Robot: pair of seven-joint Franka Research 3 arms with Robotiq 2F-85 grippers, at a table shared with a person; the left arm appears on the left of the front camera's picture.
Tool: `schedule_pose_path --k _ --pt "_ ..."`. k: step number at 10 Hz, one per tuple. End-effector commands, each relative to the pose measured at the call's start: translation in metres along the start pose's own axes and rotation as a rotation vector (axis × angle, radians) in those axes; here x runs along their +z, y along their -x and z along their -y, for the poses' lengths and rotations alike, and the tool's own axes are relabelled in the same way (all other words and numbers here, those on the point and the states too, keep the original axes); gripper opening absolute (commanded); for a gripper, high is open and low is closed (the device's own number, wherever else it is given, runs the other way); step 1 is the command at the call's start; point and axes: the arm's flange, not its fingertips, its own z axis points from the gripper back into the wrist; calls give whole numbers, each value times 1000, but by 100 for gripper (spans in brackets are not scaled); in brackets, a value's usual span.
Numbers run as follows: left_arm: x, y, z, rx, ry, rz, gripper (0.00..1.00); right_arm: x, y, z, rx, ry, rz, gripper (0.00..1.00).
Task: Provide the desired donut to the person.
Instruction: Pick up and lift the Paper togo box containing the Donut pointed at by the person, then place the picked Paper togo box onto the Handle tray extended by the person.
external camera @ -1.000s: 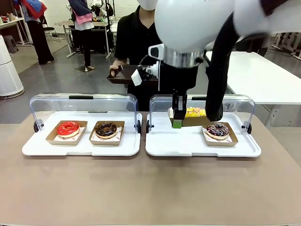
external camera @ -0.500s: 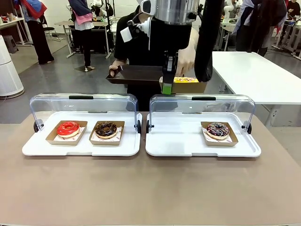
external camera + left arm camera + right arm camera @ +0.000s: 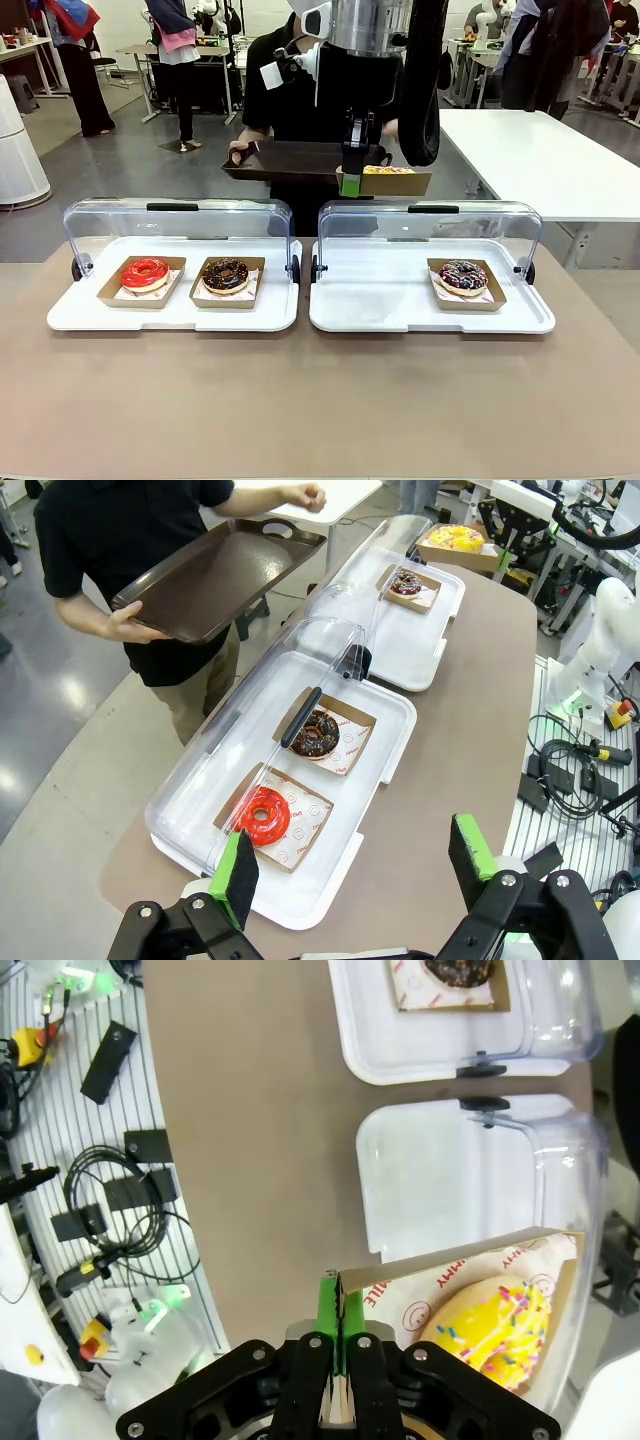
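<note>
A yellow sprinkled donut (image 3: 390,171) in its cardboard tray (image 3: 398,184) hangs in the air beyond the right case, level with the brown serving tray (image 3: 285,160) that the person (image 3: 285,80) in the black T-shirt holds out. My right gripper (image 3: 350,184) is shut on the cardboard tray's left edge. In the right wrist view the green pads (image 3: 329,1312) pinch the cardboard rim (image 3: 450,1268) beside the yellow donut (image 3: 495,1325). My left gripper (image 3: 352,865) hovers open high above the table's left end, holding nothing.
The left white tray (image 3: 170,315) carries a red donut (image 3: 145,272) and a chocolate donut (image 3: 225,274). A dark sprinkled donut (image 3: 462,275) sits on the right white tray (image 3: 390,312). Both clear lids (image 3: 175,215) stand open at the back. A white table (image 3: 540,160) stands at the far right.
My right gripper has lifted the yellow donut's cardboard tray off the right white tray and carried it up and away to the person's serving tray.
</note>
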Motion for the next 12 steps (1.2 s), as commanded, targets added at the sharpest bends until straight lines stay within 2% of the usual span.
schedule_pose_path --k 1,12 --pt "1 -1 1 -2 5 5 100 2 3 -8 -8 9 -5 0" --pt "1 -1 1 -2 5 5 100 2 3 -8 -8 9 -5 0"
